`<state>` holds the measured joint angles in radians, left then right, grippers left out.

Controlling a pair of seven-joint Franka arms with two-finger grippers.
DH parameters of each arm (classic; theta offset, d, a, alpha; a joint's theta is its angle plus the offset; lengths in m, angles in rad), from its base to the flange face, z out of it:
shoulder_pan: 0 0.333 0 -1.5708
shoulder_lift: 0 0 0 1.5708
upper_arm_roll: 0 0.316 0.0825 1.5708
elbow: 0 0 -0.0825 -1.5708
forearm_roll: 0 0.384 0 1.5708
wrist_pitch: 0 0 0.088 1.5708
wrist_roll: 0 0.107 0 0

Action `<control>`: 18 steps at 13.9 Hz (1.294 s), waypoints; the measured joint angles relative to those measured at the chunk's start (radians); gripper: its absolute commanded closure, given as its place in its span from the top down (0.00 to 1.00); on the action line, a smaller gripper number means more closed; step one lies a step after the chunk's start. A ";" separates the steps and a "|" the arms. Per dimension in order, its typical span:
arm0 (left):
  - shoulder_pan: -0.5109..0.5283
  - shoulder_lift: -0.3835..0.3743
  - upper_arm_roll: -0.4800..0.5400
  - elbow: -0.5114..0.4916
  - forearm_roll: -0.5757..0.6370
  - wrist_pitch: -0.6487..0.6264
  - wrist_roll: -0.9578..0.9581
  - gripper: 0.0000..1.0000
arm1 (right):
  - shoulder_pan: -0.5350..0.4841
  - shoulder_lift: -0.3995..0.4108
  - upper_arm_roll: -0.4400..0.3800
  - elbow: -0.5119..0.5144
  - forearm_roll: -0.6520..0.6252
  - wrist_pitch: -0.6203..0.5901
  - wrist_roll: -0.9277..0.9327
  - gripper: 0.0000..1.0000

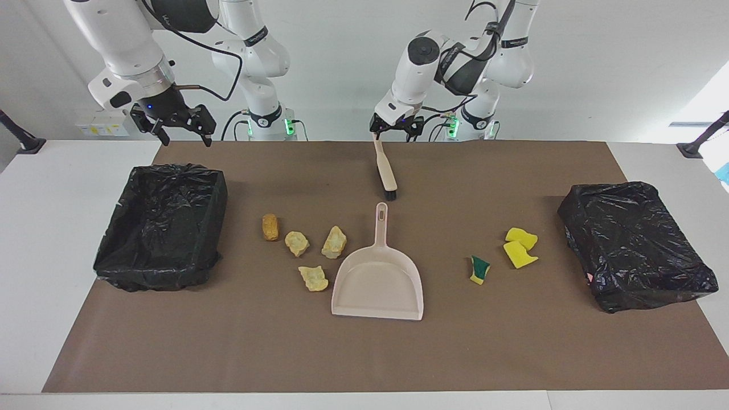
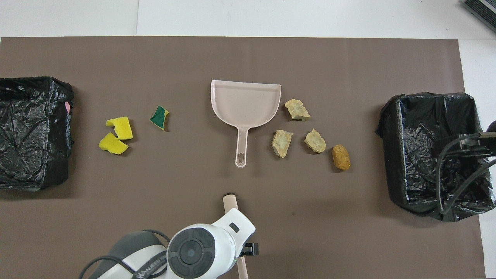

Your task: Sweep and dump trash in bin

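Note:
The trash lies on the brown mat on either side of the beige dustpan [image 1: 379,282] [image 2: 245,101]. Several tan lumps [image 1: 297,243] [image 2: 315,140] are toward the right arm's end. Two yellow sponge bits [image 1: 519,253] [image 2: 120,128] and a green-backed one [image 1: 480,269] [image 2: 159,117] are toward the left arm's end. The beige brush [image 1: 384,165] [image 2: 229,201] lies nearer to the robots than the dustpan. My left gripper [image 1: 397,132] is open over the brush handle's end; whether it touches is unclear. My right gripper [image 1: 173,124] hangs open over the bin [image 1: 219,199] [image 2: 387,155].
A second black-bagged box [image 1: 635,245] [image 2: 33,131] sits at the left arm's end of the table, beside the yellow sponge bits. In the overhead view the left arm's wrist [image 2: 201,252] covers most of the brush handle.

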<state>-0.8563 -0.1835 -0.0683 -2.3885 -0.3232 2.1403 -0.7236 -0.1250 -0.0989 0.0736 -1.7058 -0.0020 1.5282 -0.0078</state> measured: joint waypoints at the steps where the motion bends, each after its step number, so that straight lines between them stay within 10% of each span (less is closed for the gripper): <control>1: -0.040 0.020 0.000 -0.022 -0.015 0.042 -0.032 1.00 | 0.000 0.000 0.000 0.000 0.000 0.000 0.000 1.00; 12: -0.131 0.154 0.007 -0.020 -0.022 0.184 -0.089 0.96 | 0.000 0.000 0.000 -0.005 0.000 0.000 0.000 1.00; 18: -0.131 0.132 0.018 -0.005 -0.022 0.125 -0.090 0.59 | 0.000 0.000 -0.001 -0.005 0.000 0.000 0.000 1.00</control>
<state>-0.9870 -0.0514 -0.0502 -2.3931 -0.3457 2.2657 -0.8138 -0.1250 -0.0990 0.0730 -1.7112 -0.0020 1.5282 -0.0078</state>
